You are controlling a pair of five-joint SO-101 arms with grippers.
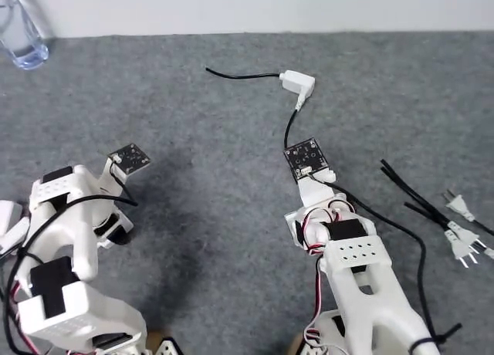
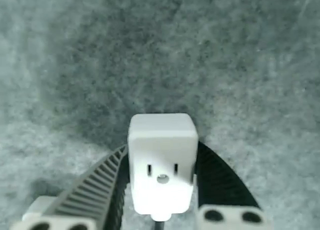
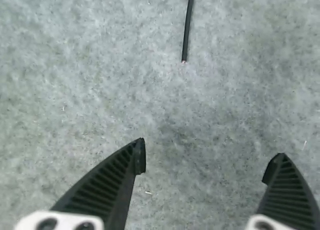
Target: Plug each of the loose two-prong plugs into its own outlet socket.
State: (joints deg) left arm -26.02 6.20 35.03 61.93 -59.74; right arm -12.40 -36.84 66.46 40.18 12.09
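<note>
I get soft, even light over the grey table [image 1: 231, 293], with no hard glare on it. A diffuse shadow lies just beside the left arm [image 1: 69, 208]. The white outlet socket [image 2: 161, 160] shines brightly, and a faint shadow darkens the table under the right claw [image 3: 208, 155].

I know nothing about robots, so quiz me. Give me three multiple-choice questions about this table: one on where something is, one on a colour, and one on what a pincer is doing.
1. Where do the loose plugs lie?
A) beside the right arm, near the table's edge
B) under a glass
C) in a pincer

2. What colour is the socket block?
A) black
B) white
C) red

3. How is the right pincer?
A) shut on a plug
B) shut on nothing
C) open, holding nothing

Answers:
1 A: the high view shows them lying by that arm.
2 B: the left wrist view shows it white, clamped in the left pincer.
3 C: its fingers stand wide apart with nothing between them.
</note>
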